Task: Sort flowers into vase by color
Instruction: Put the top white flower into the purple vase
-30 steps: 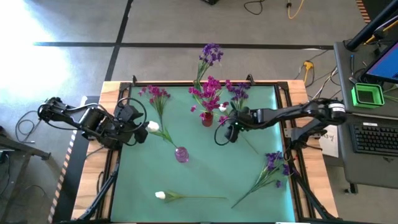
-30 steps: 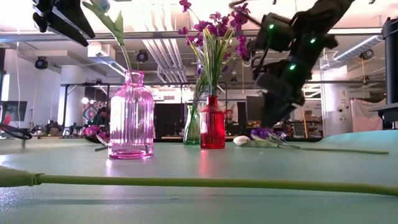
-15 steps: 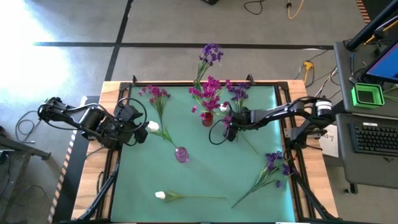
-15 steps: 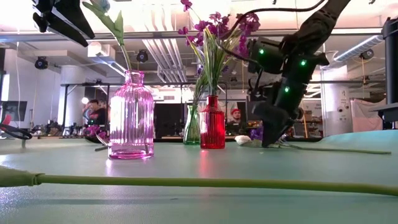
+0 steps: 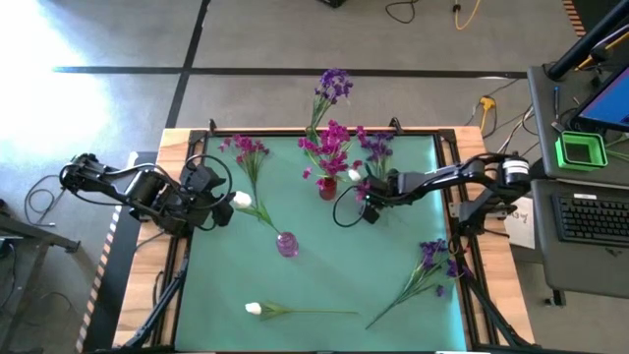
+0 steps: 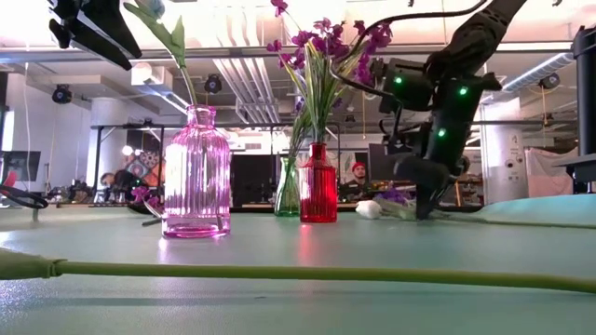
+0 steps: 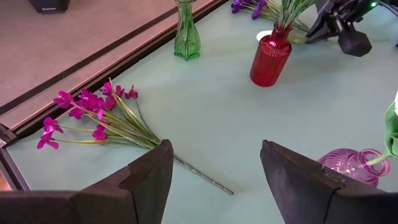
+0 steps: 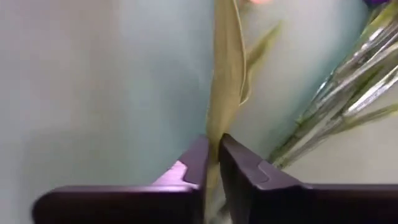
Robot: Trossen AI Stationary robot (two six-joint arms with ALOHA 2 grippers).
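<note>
Landmark: the red vase (image 5: pixel 327 187), standing near the far edge of the green table (image 5: pixel 324 285) and already holding pink flowers (image 5: pixel 329 143).

Right gripper (image 5: pixel 368 208): down at the table surface just to the right of the red vase. Its fingers are clamped on the stem of a white flower (image 6: pixel 371 209); the right wrist view shows the two fingers pressed together with the pale green stem (image 8: pixel 225 81) pinched between them. A bunch of purple flowers (image 5: pixel 376 146) lies just beside this grip, its stems crossing close to the fingers.

Left gripper (image 7: pixel 214 177): well to the left of the red vase, raised, fingers spread apart and holding nothing. It hangs near the pink glass vase (image 5: pixel 286 243), which holds one white flower (image 5: pixel 241 202).

Remaining loose items, relative to the red vase: a pink bunch (image 5: pixel 246 149) to the left, a purple bunch (image 5: pixel 430 258) to the near right, a white flower (image 5: pixel 256 309) at the near edge.

Handling judgement: the flower looks light, with a thin, flexible stem and soft leaf. Grip the stem, not the bud. A low grip will probably let the head droop, and neighbouring purple stems may snag during lifting.
</note>
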